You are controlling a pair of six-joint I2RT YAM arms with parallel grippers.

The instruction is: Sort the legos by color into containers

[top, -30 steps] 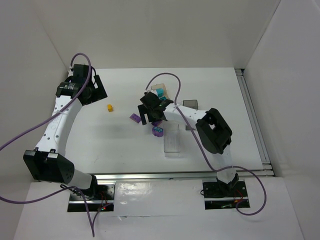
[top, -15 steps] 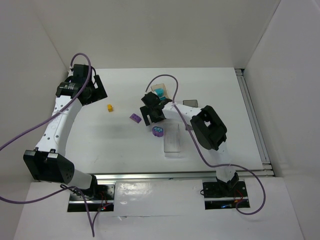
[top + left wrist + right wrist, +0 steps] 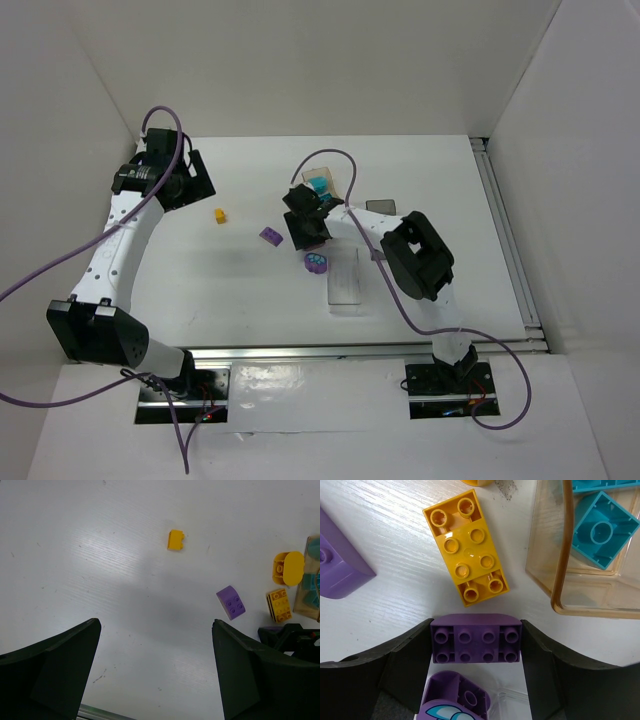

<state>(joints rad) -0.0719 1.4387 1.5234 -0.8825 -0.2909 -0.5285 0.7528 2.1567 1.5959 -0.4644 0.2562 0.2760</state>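
Overhead, we see 2 arms on a white table (image 3: 250,300). The left arm stretches up the left side to the far left corner. Its wrist view shows the left gripper (image 3: 155,630) with fingers wide apart and nothing between them, above bare tabletop.

The right arm folds at the elbow and reaches to the table's centre. There the right gripper (image 3: 476,642) is clamped on a purple 8-stud brick (image 3: 476,644), with 1 finger against each short end. Just beyond it, not touching, lies a yellow 8-stud brick (image 3: 466,547).

At the right of that wrist view stands the tan box (image 3: 560,580), holding teal bricks (image 3: 597,527). A purple sloped brick (image 3: 337,570) lies at the left edge. Beneath the held brick sits a rounded purple brick (image 3: 455,705) with a pale blue and white print, too cut off to read.

Overhead, the clear box (image 3: 345,280) lies nearer the bases and the dark grey box (image 3: 380,207) further right. A small yellow brick (image 3: 219,214) sits well apart on the left.
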